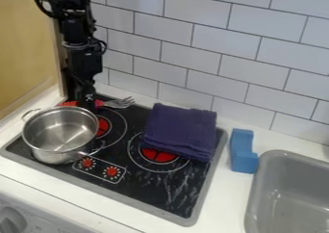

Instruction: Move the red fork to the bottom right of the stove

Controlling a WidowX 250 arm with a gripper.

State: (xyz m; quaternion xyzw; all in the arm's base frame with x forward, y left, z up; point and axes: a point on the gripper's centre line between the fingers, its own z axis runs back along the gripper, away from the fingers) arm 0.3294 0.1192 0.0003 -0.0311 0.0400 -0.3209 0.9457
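- Camera view, nearest: a grey knob (pixel 11 222) is on the white front panel, below the table's (pixel 64 194) near edge at the left.
- The grey sink (pixel 273 154) is set into the table at the right, beyond the right edge of the stove (pixel 138 198).
- Pale streaks mark the black stove top toward its near right corner.
- Two red dials (pixel 112 171) are side by side near the middle of the stove's near edge.
- A steel pot (pixel 55 151) stands upright near the stove's left edge, one handle toward the far left, the other toward the near right.
- A blue block (pixel 243 157) is on the table between the stove's right edge and the sink.
- A folded purple cloth (pixel 181 131) lies toward the stove's far right corner, partly over a red-centred burner (pixel 157 155).
- Near the stove's far left corner, behind the pot, is the red fork (pixel 99 103), its metal tines pointing right along the far edge.
- The claw (pixel 86 103) hangs down at the fork's handle, hiding part of it; whether it is spread or pinching the fork, I cannot tell.
- Farthest: a white tiled wall (pixel 193 51), and a wooden panel (pixel 24 49) at the left.
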